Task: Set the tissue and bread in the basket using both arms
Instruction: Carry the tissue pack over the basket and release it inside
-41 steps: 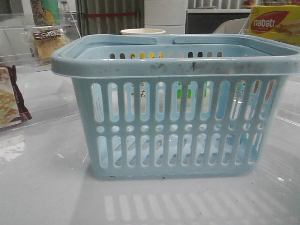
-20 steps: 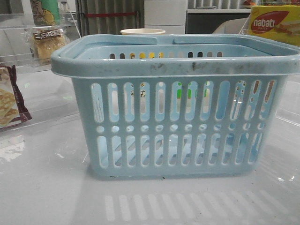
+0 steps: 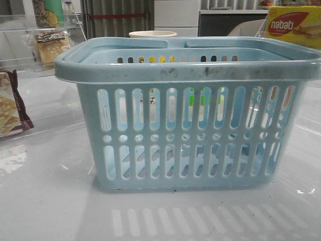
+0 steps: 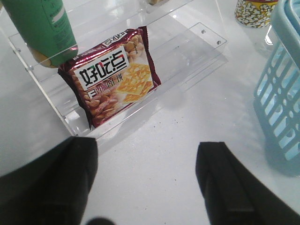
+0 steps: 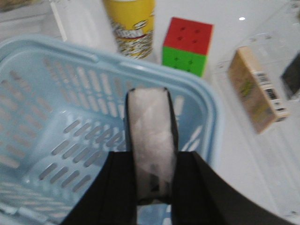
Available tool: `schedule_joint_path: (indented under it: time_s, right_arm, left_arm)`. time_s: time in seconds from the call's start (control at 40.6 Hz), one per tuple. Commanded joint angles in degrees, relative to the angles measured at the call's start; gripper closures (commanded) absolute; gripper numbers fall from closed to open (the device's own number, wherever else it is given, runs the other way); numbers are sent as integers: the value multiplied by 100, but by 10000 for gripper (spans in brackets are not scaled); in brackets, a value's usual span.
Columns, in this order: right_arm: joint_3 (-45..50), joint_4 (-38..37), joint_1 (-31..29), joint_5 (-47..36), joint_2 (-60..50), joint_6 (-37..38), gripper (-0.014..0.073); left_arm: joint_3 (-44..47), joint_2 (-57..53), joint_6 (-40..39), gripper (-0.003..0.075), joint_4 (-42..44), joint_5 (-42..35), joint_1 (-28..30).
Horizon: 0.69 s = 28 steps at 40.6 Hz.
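The light-blue basket (image 3: 190, 70) fills the middle of the front view; no gripper shows there. In the right wrist view my right gripper (image 5: 152, 159) is shut on the tissue (image 5: 150, 126), a black-edged pack with a pale face, held above the open basket (image 5: 42, 61) near its rim. My left gripper (image 4: 146, 150) is open and empty over bare table, with the basket's wall (image 4: 281, 93) to one side. The bread (image 3: 50, 45), a clear packet of tan slices with a dark label band, stands on the clear shelf at the far left of the front view.
A maroon-edged snack bag (image 4: 115, 79) leans on a clear acrylic shelf (image 4: 187, 51) beside a green bottle (image 4: 47, 28). A yellow cup (image 5: 130, 23), a red-green cube (image 5: 187, 44) and a tan box (image 5: 255, 89) stand beyond the basket. A yellow nabati box (image 3: 293, 25) is at the back right.
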Motion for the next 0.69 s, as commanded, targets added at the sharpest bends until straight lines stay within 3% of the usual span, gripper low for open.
schedule_joint_path:
  time_s: [0.0, 0.172, 0.32, 0.369, 0.541, 0.665]
  right_arm:
    - [272, 60, 496, -905, 23, -10, 380]
    - [842, 128, 1014, -1928, 515, -10, 380]
    - [888, 214, 1058, -2342, 1047, -10, 365]
    - [888, 214, 1051, -2464, 1176, -10, 320]
    - [888, 192, 1051, -2785, 1454, -10, 10]
    - [845, 103, 1051, -2657, 1377, -10, -29]
  left_arm:
    - [-167, 10, -41, 214, -28, -464, -3]
    - [-167, 10, -41, 214, -28, -464, -3]
    - [-167, 10, -41, 214, -28, -464, -3]
    - [-167, 10, -41, 214, -28, -464, -3]
    - [-131, 10, -41, 214, -28, -464, -3]
    - [-131, 10, -41, 214, -28, -464, -3]
